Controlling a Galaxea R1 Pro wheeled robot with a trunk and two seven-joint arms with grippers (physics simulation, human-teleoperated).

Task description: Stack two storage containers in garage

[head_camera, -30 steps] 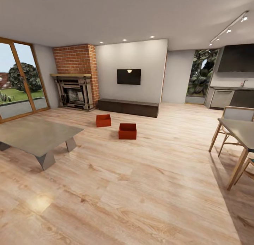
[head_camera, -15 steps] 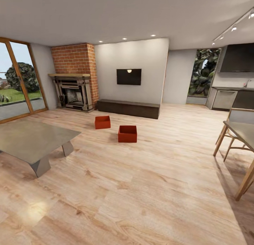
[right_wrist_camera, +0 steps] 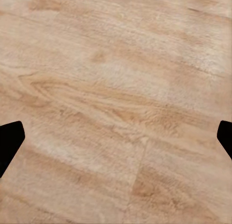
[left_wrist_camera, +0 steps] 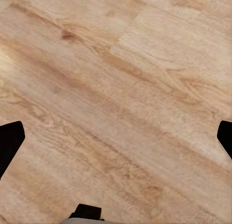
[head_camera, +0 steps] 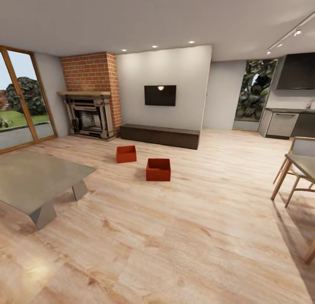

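Note:
Two orange-red open storage containers stand on the light wood plank floor of the living room, ahead of me in the head view. The farther container (head_camera: 126,154) is a little to the left, and the nearer container (head_camera: 158,169) is to its right; a small gap separates them. In the left wrist view my left gripper (left_wrist_camera: 118,139) is open, its dark fingertips (left_wrist_camera: 10,143) wide apart over bare planks. The right gripper (right_wrist_camera: 116,139) is open too, with nothing between its fingertips (right_wrist_camera: 9,137). Both grippers are far from the containers.
A low grey coffee table (head_camera: 35,181) stands at the left. At the right edge are a dining table and chairs (head_camera: 297,172). Behind the containers are the long dark cabinet (head_camera: 159,135), the TV (head_camera: 160,95) and the brick fireplace (head_camera: 89,98). Open floor lies between me and the containers.
The whole view has shifted as I roll forward: the coffee table slides toward the left edge, the dining table toward the right, and the containers look slightly nearer. The containers themselves have not moved.

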